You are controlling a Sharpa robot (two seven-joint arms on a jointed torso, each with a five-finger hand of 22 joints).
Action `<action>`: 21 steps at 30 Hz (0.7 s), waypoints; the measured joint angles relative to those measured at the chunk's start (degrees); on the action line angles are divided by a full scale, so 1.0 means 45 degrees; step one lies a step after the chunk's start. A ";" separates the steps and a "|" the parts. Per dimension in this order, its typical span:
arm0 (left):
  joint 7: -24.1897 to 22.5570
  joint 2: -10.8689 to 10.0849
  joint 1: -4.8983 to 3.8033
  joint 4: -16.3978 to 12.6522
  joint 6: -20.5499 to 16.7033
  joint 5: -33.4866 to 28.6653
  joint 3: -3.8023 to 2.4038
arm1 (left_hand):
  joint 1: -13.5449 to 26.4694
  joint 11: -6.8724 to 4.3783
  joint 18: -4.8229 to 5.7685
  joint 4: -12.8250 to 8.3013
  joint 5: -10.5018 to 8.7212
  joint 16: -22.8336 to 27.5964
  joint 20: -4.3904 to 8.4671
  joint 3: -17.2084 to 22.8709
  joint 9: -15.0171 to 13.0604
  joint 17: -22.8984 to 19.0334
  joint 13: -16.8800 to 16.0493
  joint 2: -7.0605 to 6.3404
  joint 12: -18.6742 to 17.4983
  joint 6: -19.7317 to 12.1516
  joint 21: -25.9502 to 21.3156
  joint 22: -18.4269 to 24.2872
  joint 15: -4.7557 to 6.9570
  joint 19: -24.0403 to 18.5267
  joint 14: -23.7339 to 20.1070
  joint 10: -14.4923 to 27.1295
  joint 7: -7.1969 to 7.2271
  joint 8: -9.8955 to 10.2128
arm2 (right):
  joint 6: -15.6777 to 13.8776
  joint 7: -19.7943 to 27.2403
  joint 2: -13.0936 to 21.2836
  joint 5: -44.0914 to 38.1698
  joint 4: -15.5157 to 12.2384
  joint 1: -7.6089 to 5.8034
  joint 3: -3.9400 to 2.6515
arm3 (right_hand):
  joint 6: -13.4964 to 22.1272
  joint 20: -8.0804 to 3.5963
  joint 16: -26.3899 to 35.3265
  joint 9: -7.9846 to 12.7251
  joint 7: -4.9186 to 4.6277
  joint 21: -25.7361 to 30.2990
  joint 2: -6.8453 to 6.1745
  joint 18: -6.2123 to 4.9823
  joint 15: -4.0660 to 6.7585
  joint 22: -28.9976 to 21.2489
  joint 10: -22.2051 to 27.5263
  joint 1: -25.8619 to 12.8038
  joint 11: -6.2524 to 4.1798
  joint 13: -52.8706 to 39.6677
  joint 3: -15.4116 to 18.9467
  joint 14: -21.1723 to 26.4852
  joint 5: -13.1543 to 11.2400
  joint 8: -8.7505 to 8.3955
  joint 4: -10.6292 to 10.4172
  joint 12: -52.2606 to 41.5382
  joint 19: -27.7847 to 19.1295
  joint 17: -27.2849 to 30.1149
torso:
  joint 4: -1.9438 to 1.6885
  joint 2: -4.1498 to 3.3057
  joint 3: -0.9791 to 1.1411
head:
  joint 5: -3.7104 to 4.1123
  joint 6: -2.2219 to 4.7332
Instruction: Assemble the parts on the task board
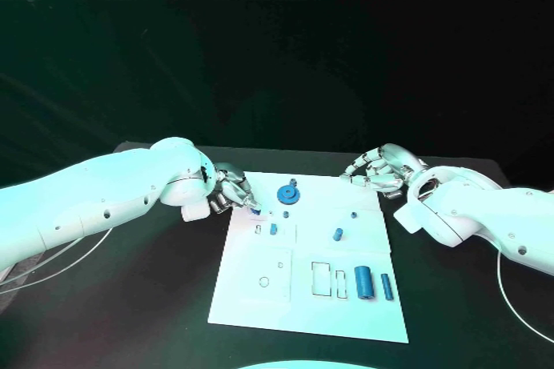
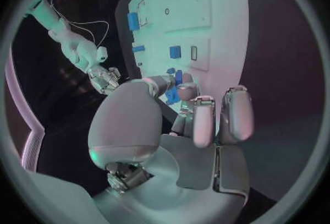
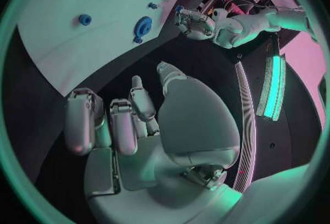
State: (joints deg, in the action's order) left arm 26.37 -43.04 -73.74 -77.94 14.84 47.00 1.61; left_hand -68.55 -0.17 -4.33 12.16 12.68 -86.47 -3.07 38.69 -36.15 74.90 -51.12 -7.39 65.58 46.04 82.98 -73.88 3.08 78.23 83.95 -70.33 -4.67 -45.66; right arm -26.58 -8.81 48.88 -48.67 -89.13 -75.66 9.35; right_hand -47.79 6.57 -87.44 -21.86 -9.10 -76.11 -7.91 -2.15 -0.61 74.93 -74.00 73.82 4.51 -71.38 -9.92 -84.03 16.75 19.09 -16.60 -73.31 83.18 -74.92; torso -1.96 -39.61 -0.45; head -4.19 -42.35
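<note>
Black table (image 1: 138,305), white task board (image 1: 260,305) at centre: my left hand (image 1: 231,191) pinches a small blue part (image 1: 256,212) at the far-left corner; my right hand (image 1: 379,170), fingers curled, holds nothing. Blue cylinders (image 1: 363,282) near right lie unplaced, so most assembly remains.

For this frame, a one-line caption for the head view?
Both silver hands hover at the white rectangular task board's far corners, small blue parts scattered across it.

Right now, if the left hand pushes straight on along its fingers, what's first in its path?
Probably the white task board's surface, below the left hand fingertips; depth is unclear.
</note>
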 measured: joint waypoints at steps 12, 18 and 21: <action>0.0226 -0.0277 0.0318 -0.0913 -0.0414 0.0662 0.0008 | 0.0319 -0.0031 0.0000 -0.0002 0.0033 -0.0102 0.0045 0.0001 -0.0079 0.0005 -0.0222 -0.0082 0.0145 0.0070 0.0049 -0.0119 -0.0001 0.0044 -0.0001 -0.0147 0.0064 -0.0084 | 0.0115 0.0006 0.0005 0.0025 0.0006 0.0010 0.0005 | 0.0000 0.0000 0.0000 0.0000 0.0000 0.0000 0.0000 0.0000 0.0000 -0.0002 0.0000 0.0000 0.0000 0.0001 0.0000 0.0000 0.0000 -0.0003 0.0000 0.0000 0.0000 0.0001 | 0.0006 -0.0001 -0.0015 | -0.0089 -0.0068; 0.0366 -0.0286 0.0500 -0.1181 -0.0581 0.1473 0.0018 | 0.0579 -0.0031 -0.0001 -0.0667 0.0106 -0.0109 -0.0001 0.0735 -0.0087 0.0011 -0.0334 -0.0243 0.0208 0.0100 0.0049 -0.0161 0.0044 0.0089 0.0044 -0.0236 0.0055 -0.0085 | 0.0148 0.0009 0.0013 0.0029 0.0006 0.0024 0.0007 | 0.0000 0.0000 0.0000 0.0011 0.0000 0.0000 0.0052 -0.0001 0.0000 -0.0003 0.0000 -0.0053 0.0000 0.0001 0.0000 0.0000 0.0000 -0.0003 0.0000 0.0000 0.0000 0.0002 | 0.0011 -0.0012 -0.0015 | -0.0100 -0.0101; 0.0430 -0.0264 0.0541 -0.1206 -0.0606 0.1798 0.0018 | 0.0579 -0.0032 -0.0001 -0.0667 0.0108 -0.0109 0.0044 0.0735 -0.0090 0.0010 -0.0335 -0.0244 0.0257 0.0101 0.0049 -0.0161 0.0044 0.0134 0.0044 -0.0235 0.0056 -0.0085 | 0.0154 0.0009 0.0005 0.0029 0.0006 0.0030 0.0008 | 0.0000 0.0000 0.0000 0.0011 0.0000 0.0000 0.0052 0.0000 0.0000 -0.0004 0.0000 -0.0052 0.0000 0.0001 0.0000 0.0000 0.0000 -0.0004 0.0000 0.0000 0.0000 0.0002 | 0.0016 -0.0015 -0.0015 | -0.0115 -0.0114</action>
State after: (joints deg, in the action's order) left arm 28.30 -44.23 -71.31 -83.37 12.12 55.10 1.69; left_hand -65.95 -0.31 -4.33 9.16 13.16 -86.96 -2.87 42.00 -36.55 74.95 -52.63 -8.49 66.74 46.50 83.20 -74.60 3.28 78.83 84.14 -71.39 -4.42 -46.04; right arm -25.89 -8.77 48.90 -48.54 -89.10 -75.53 9.38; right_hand -47.79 6.57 -87.44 -21.80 -9.10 -76.11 -7.68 -2.15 -0.61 74.92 -74.00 73.58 4.51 -71.37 -9.92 -84.03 16.75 19.08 -16.60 -73.31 83.18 -74.91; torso -1.88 -39.67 -0.52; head -4.71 -42.86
